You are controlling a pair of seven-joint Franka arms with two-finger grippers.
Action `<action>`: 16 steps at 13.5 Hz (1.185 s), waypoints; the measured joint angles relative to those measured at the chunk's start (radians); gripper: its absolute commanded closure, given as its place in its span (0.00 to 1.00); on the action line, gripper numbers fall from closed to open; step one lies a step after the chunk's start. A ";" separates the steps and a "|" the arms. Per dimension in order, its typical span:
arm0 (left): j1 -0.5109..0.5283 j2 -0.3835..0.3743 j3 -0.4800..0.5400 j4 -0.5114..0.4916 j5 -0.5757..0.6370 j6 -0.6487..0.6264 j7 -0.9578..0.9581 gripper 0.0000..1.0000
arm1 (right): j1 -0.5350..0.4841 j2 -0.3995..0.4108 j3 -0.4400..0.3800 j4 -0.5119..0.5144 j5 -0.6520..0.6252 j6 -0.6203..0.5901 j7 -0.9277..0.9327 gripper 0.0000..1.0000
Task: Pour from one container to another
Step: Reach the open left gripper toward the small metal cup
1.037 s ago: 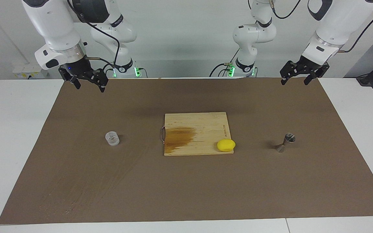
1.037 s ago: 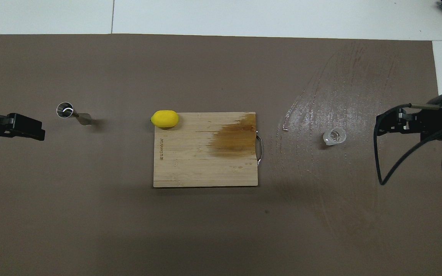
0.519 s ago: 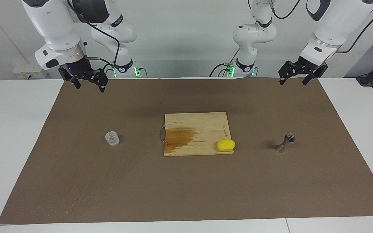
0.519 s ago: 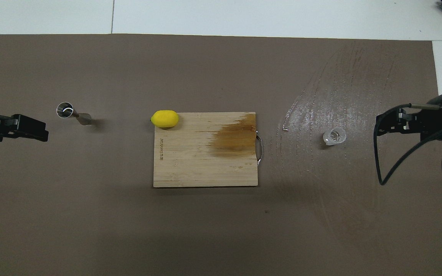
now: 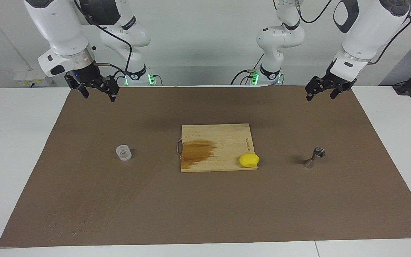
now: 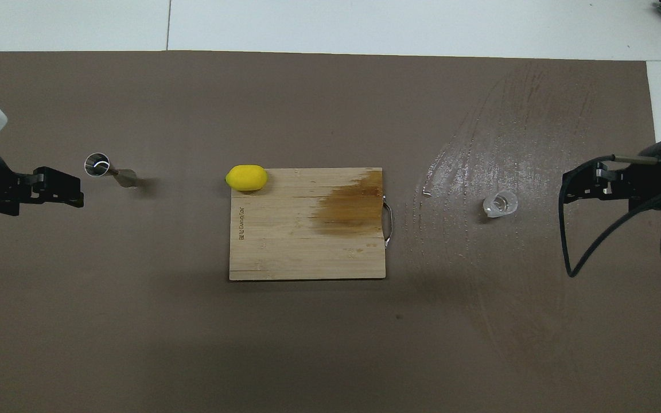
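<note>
The small clear plastic cup [image 5: 123,152] [image 6: 500,204] stands on the brown mat toward the right arm's end of the table. The steel hourglass jigger [image 5: 314,157] [image 6: 109,170] stands on the mat toward the left arm's end. My right gripper [image 5: 99,97] [image 6: 566,189] hangs open and empty, high over the mat's edge by its base, well clear of the cup. My left gripper [image 5: 320,97] [image 6: 78,192] is also open and empty. It is raised over the mat near its base, apart from the jigger.
A wooden cutting board [image 5: 223,135] [image 6: 284,241] with a dark stain and a metal handle lies mid-table between the two containers. A yellow lemon [image 5: 249,160] [image 6: 247,177] sits on its corner nearest the jigger. Wet streaks mark the mat around the cup.
My left arm has swung a little inward, carrying its open gripper closer to the jigger. The right arm, cup, jigger, board and lemon have not moved.
</note>
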 measured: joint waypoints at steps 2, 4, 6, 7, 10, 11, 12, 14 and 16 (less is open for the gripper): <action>0.018 0.000 0.007 -0.057 -0.075 0.019 -0.085 0.00 | 0.000 0.000 0.000 0.000 0.000 0.000 0.000 0.00; 0.070 0.001 0.010 -0.127 -0.183 0.065 -0.176 0.00 | 0.000 0.000 0.000 0.000 0.000 0.000 0.000 0.00; 0.128 0.002 0.015 -0.199 -0.306 0.127 -0.296 0.00 | 0.000 0.000 0.000 0.000 0.000 0.000 0.000 0.00; 0.151 0.002 0.017 -0.232 -0.367 0.154 -0.349 0.00 | 0.000 0.000 0.000 0.000 0.000 0.000 0.000 0.00; 0.204 0.001 0.018 -0.343 -0.588 0.302 -0.535 0.00 | 0.000 0.000 0.000 0.000 0.000 0.000 0.000 0.00; 0.216 0.000 0.018 -0.381 -0.662 0.361 -0.597 0.00 | 0.000 0.000 0.000 0.000 0.000 0.000 0.000 0.00; 0.225 -0.001 0.018 -0.413 -0.729 0.411 -0.651 0.00 | 0.000 0.000 0.000 0.000 0.000 0.000 0.000 0.00; 0.238 -0.004 0.017 -0.470 -0.863 0.511 -0.756 0.00 | 0.000 0.000 0.000 0.000 0.000 0.000 0.000 0.00; 0.252 -0.012 0.018 -0.525 -1.004 0.607 -0.835 0.00 | 0.000 0.000 0.000 0.000 0.000 0.000 0.000 0.00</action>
